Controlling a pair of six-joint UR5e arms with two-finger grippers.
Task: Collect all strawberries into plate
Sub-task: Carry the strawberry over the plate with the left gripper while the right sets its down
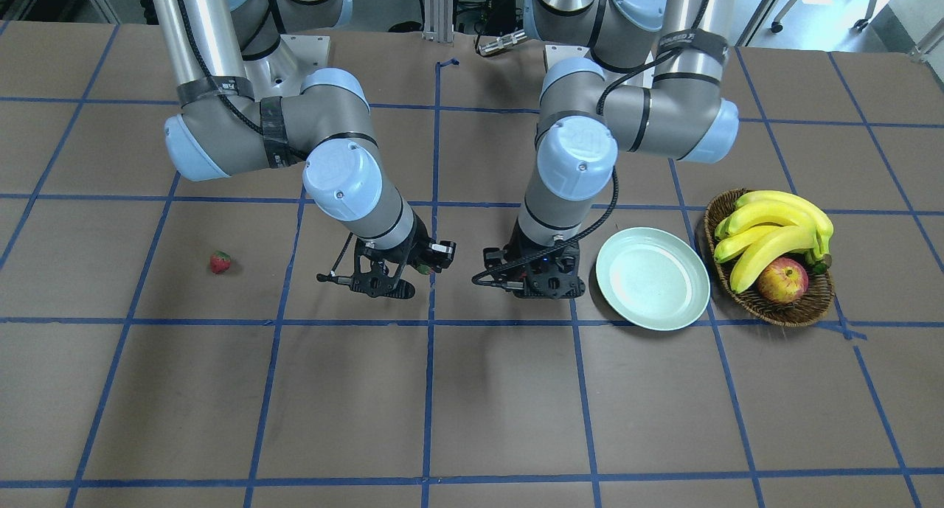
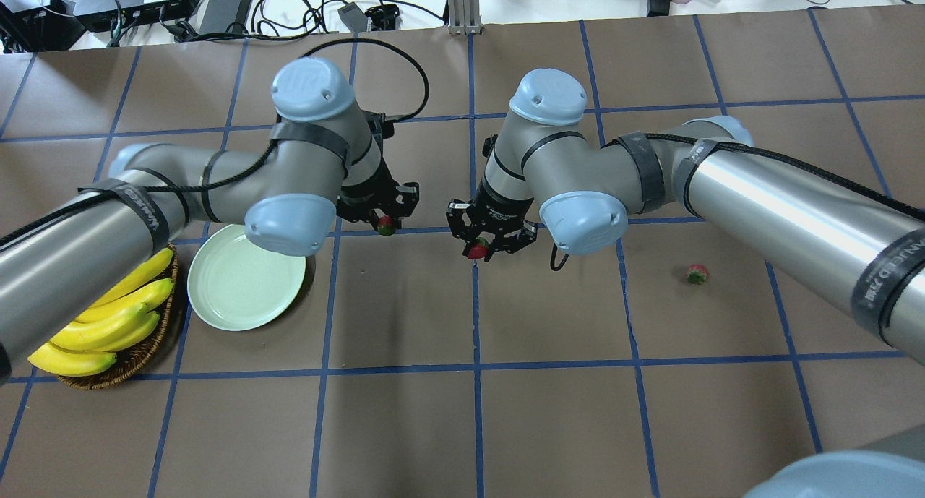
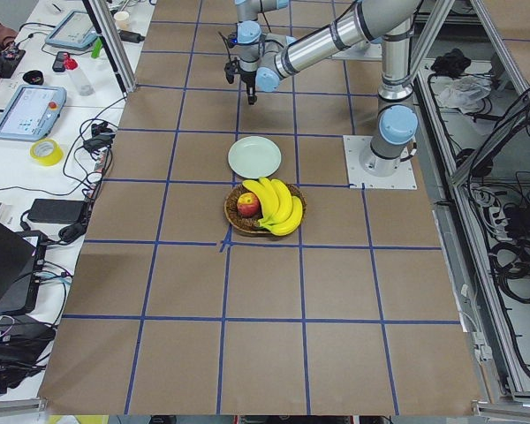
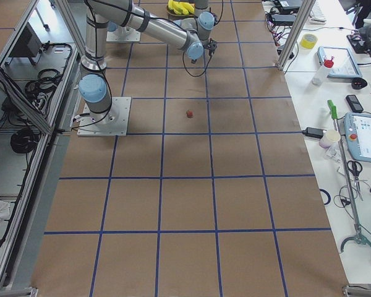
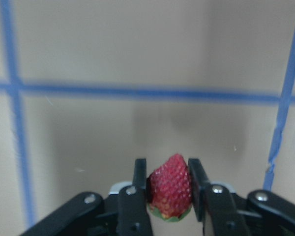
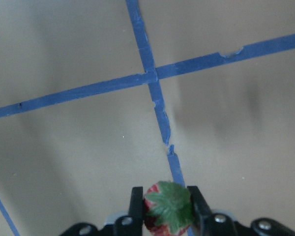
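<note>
My left gripper is shut on a red strawberry and holds it above the table, right of the plate in the overhead view. My right gripper is shut on a second strawberry, green cap up, over a blue tape crossing. The two grippers hang side by side near the table's middle. A third strawberry lies alone on the table on my right side; it also shows in the front view. The pale mint-green plate holds nothing and sits just beside my left gripper.
A brown wicker basket with bananas and a red-yellow apple stands next to the plate, on its far side from the grippers. Blue tape lines grid the brown table. Cables and devices lie beyond the table's edges.
</note>
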